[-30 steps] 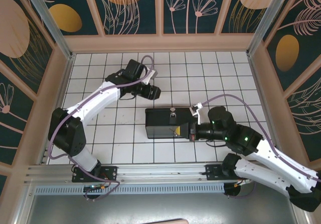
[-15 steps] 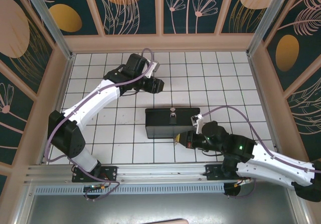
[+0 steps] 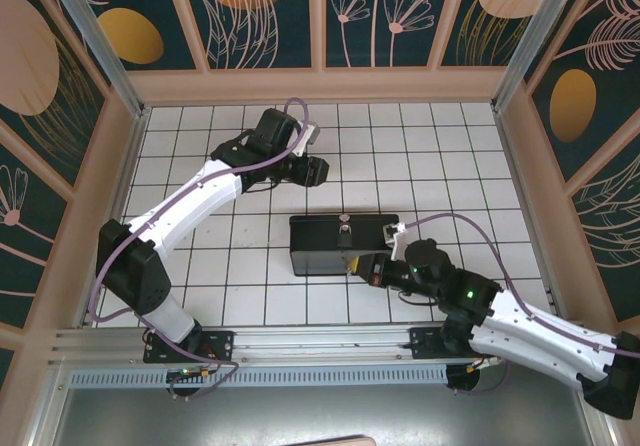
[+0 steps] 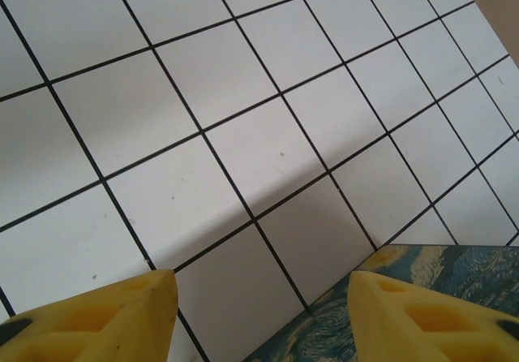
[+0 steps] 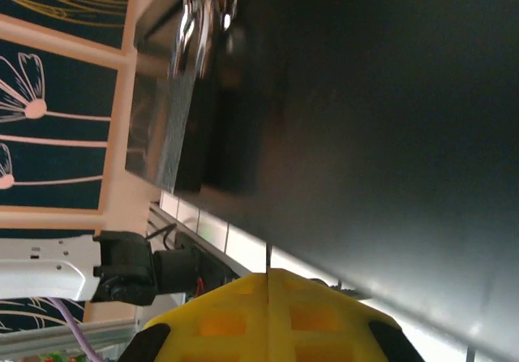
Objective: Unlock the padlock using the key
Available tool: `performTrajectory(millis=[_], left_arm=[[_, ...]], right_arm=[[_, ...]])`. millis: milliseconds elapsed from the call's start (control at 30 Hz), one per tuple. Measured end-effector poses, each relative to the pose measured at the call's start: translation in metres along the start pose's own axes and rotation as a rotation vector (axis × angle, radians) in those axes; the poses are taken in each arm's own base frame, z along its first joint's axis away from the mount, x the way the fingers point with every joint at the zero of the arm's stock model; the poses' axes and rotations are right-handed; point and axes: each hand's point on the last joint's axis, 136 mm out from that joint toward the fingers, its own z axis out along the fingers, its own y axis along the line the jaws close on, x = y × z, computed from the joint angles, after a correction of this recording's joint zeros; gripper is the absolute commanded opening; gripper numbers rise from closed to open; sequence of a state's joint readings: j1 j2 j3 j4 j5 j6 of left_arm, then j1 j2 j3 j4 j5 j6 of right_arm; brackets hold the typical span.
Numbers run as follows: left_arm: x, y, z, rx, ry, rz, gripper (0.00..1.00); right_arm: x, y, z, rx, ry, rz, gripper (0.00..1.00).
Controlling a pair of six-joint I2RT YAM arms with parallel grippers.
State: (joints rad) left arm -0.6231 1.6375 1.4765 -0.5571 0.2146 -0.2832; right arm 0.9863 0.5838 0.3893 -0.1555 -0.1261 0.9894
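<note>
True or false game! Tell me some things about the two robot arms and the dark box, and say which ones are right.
1. The left gripper has its yellow fingers apart. True.
2. The right gripper is wide open. False: its two yellow fingers are pressed together.
3. The dark box sits on the white tiled floor. True.
4. The left gripper is resting on top of the box. False: it hovers over bare tiles, behind the box and apart from it.
5. A small shiny metal piece is on the box's top. True.
</note>
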Motion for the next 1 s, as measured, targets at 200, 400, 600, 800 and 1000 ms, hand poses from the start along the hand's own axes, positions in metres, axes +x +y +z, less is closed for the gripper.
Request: performTrajectory(millis=[200, 400, 600, 800, 1000], left_arm=[[-0.009, 0.001, 0.000, -0.013, -0.019, 0.003, 0.57], [-0.016, 0.004, 0.001, -0.020, -0.032, -0.002, 0.56], [-0.019, 0.022, 0.008, -0.046, -0.028, -0.029, 0.55], [-0.033, 0.036, 0.014, -0.059, -0.044, -0.049, 0.54], [-0.034, 0.032, 0.017, -0.024, -0.042, -0.049, 0.54]], right_arm=[[-0.002, -0.005, 0.011, -0.021, 0.065, -0.047, 0.00], [-0.013, -0.007, 0.020, -0.053, 0.095, -0.102, 0.00], [-0.030, -0.008, 0.030, -0.083, 0.135, -0.142, 0.00], [-0.043, -0.007, 0.049, -0.093, 0.205, -0.190, 0.00], [-0.045, -0.009, 0.048, -0.095, 0.235, -0.220, 0.00]])
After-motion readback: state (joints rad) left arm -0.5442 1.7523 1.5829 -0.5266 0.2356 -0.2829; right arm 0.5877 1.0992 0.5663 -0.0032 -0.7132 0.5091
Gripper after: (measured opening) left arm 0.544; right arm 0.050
